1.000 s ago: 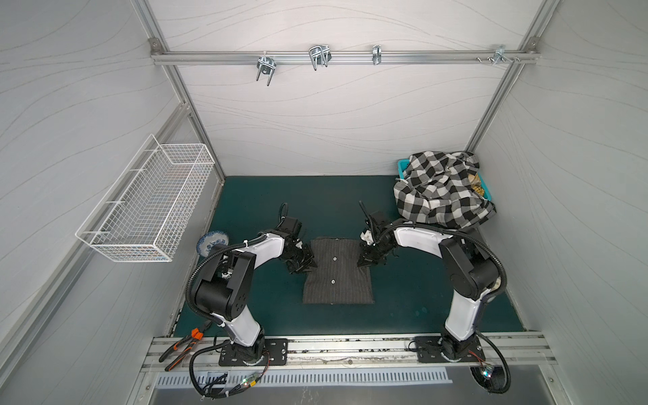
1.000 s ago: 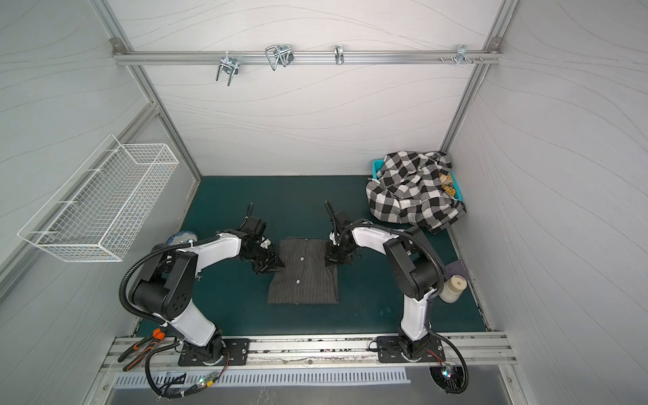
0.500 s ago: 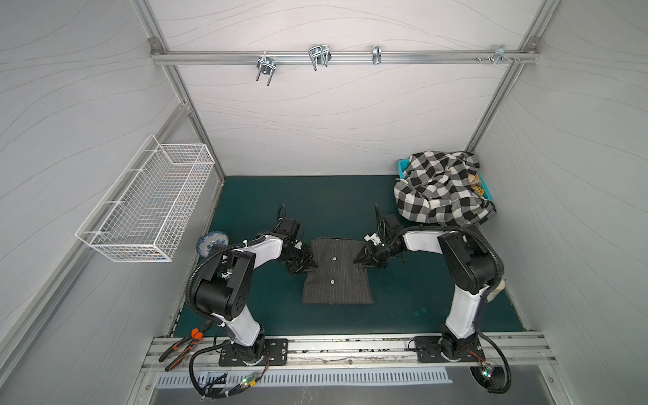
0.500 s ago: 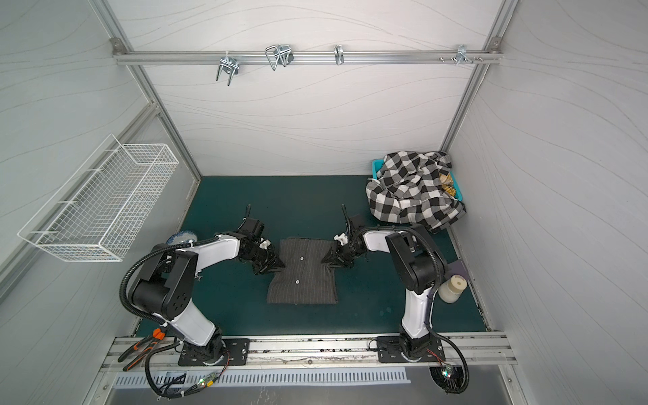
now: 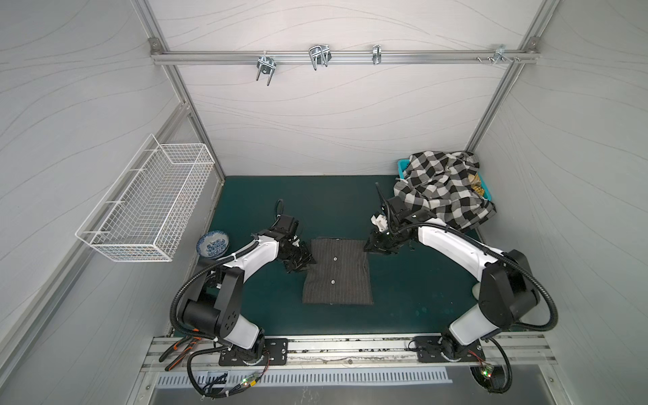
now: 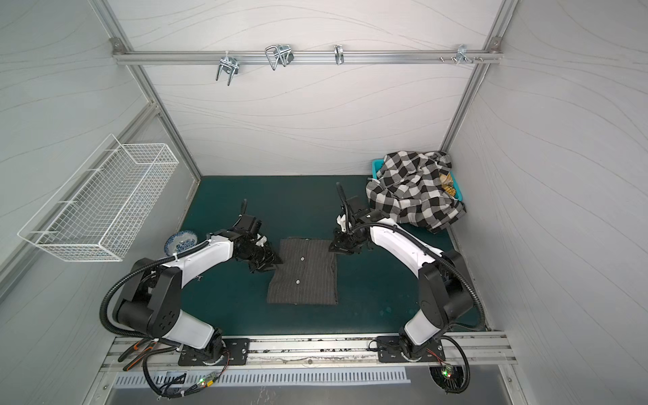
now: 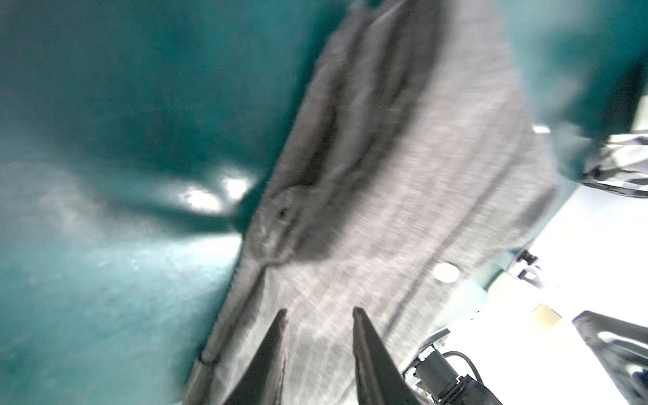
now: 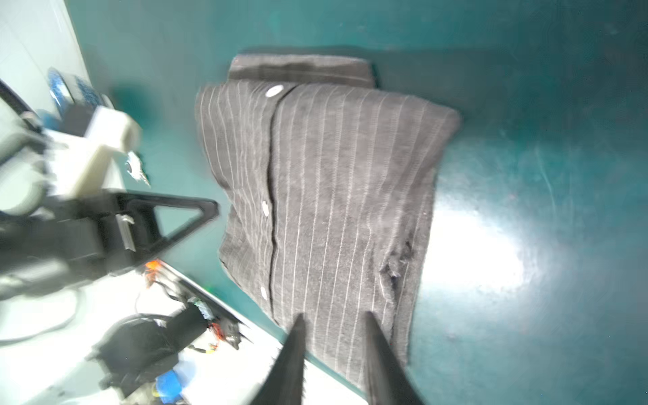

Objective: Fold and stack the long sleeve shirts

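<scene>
Right end effector (image 5: 372, 246) has backed off the folded charcoal pinstriped cloth shirt (image 5: 336, 271) at frame centre; left end effector (image 5: 302, 262) hovers at its left edge. Both are slightly parted and empty, so the fold looks finished.

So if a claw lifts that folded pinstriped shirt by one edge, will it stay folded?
Probably not: the pinstriped shirt is soft cloth, wrinkled near one edge, so it would likely droop and unfold. Lying thin and flat on the mat, it seems light.

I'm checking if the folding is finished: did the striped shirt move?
No. The striped shirt lies where it was, just as far from the blue bowl.
</scene>
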Robot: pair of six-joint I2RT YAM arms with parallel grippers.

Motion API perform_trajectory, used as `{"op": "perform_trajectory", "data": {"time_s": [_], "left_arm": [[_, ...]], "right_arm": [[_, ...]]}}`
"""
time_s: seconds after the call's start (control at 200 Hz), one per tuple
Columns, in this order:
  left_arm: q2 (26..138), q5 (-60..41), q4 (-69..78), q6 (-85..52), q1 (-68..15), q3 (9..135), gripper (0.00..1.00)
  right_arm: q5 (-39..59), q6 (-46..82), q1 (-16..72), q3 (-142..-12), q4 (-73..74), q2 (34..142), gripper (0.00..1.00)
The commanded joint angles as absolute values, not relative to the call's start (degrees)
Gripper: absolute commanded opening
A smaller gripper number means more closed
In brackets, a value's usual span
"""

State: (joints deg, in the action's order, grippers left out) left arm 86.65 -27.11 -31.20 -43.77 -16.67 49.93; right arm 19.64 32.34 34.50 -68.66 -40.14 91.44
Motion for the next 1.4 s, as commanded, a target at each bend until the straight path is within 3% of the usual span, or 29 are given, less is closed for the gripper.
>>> {"op": "perform_trajectory", "data": {"time_s": [0.0,0.215,0.42,0.53,0.625,0.755,0.88,1.005,1.125,1.396], "left_arm": [[88.6,-26.1,-32.3,-43.5,-16.9,52.3,0.28],[93.8,-25.5,-29.0,-43.9,-16.9,51.1,0.23],[98.1,-25.2,-26.5,-43.5,-16.9,48.9,0.17],[97.6,-25.8,-25.6,-44.0,-17.0,47.9,0.18],[95.4,-26.3,-27.3,-43.9,-17.0,49.0,0.27],[89.5,-24.9,-33.2,-43.0,-17.0,52.7,0.37],[83.7,-23.2,-38.0,-42.7,-17.5,54.6,0.39],[79.9,-23.9,-38.6,-44.7,-21.4,54.4,0.33],[78.7,-25.3,-33.5,-49.9,-26.2,53.0,0.24],[87.8,-25.7,-25.4,-54.1,-33.9,55.0,0.13]], "right_arm": [[16.8,31.4,37.0,-69.3,-43.6,96.6,0.16],[17.9,32.4,35.7,-68.4,-38.3,104.7,0.10],[17.1,32.3,34.1,-62.7,-35.0,104.8,0.09],[17.9,31.5,34.1,-62.6,-34.5,106.6,0.09],[18.4,30.7,34.5,-64.6,-36.1,106.1,0.08],[17.0,30.3,36.1,-68.6,-40.5,100.1,0.19],[12.6,30.1,38.8,-72.3,-46.9,94.4,0.30],[10.3,31.9,41.1,-71.1,-49.4,88.5,0.33],[10.9,35.8,43.4,-66.0,-47.4,82.9,0.26],[15.2,40.6,44.1,-54.0,-39.0,79.9,0.17]]}}
